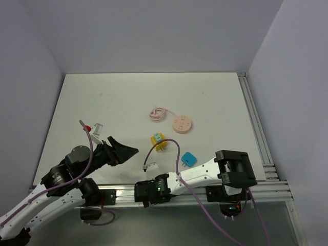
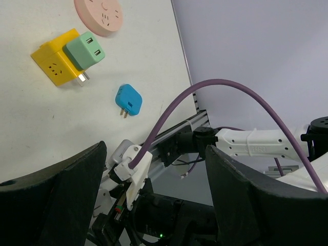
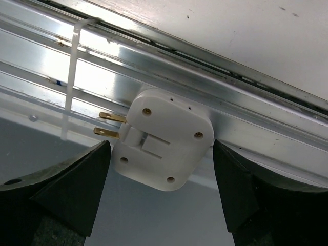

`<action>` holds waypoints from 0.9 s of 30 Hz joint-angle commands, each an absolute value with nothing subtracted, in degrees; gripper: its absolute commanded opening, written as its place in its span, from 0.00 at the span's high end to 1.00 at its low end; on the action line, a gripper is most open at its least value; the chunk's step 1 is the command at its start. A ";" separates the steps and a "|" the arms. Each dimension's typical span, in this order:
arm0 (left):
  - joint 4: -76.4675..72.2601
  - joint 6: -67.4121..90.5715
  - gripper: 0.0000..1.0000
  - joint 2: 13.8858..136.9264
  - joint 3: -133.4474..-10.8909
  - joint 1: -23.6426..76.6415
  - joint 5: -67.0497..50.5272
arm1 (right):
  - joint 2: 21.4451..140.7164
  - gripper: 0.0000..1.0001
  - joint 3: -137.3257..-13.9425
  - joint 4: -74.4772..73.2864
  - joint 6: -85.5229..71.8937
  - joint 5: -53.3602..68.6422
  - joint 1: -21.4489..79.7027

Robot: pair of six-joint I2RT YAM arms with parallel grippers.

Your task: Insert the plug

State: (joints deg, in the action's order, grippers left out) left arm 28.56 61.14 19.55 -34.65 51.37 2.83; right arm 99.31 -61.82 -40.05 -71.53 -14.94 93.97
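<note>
A white two-prong plug (image 3: 161, 146) sits between my right gripper's (image 3: 161, 149) fingers, which close on its sides. It rests on the aluminium rail (image 3: 246, 102) at the table's near edge, brass prongs pointing left. In the top view my right gripper (image 1: 146, 193) is low over that rail and the plug is hidden. A yellow cube socket (image 1: 159, 142) with a green plug (image 2: 84, 50) in it lies mid-table. A pink round socket (image 1: 182, 124) lies behind it. My left gripper (image 1: 128, 152) is open and empty, left of the yellow socket (image 2: 54, 66).
A blue plug (image 1: 188, 160) lies on the table near the right arm, prongs toward the near edge; it also shows in the left wrist view (image 2: 128, 100). The pink socket's coiled cable (image 1: 159, 114) lies to its left. A small clear and red part (image 1: 95, 127) sits at the left.
</note>
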 commanded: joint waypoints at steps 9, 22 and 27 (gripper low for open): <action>28.13 60.56 0.16 18.72 -34.28 51.59 1.76 | 97.04 0.54 -57.57 -37.97 -72.42 -16.87 93.08; 23.03 57.66 0.18 25.30 -34.45 51.59 -9.47 | 74.82 0.94 -51.79 -38.77 -55.48 -28.39 93.87; 19.00 57.57 0.18 31.02 -33.85 51.59 -16.07 | 56.74 0.93 -44.48 -28.05 -46.33 -27.07 93.78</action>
State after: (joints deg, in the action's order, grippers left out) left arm 24.18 59.13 29.56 -34.28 51.35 -9.39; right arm 64.60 -47.29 -34.85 -53.98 -24.38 93.51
